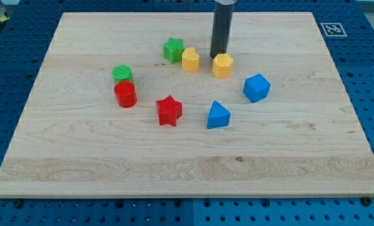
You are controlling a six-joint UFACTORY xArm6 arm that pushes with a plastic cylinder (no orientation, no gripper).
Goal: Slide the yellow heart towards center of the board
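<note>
– Roughly how far along is it, starting from the board point(80, 157)?
– Barely begun, I judge. The yellow heart point(190, 59) lies toward the view's top of centre, just beside the green star point(172, 49); a short slide toward the view's bottom remains.
– And my tip point(219, 54)?
– A bare rod, grasping nothing. It stands to the heart's right, close against the yellow hexagon point(222, 65), not behind the heart.
– Containers?
– None visible.
</note>
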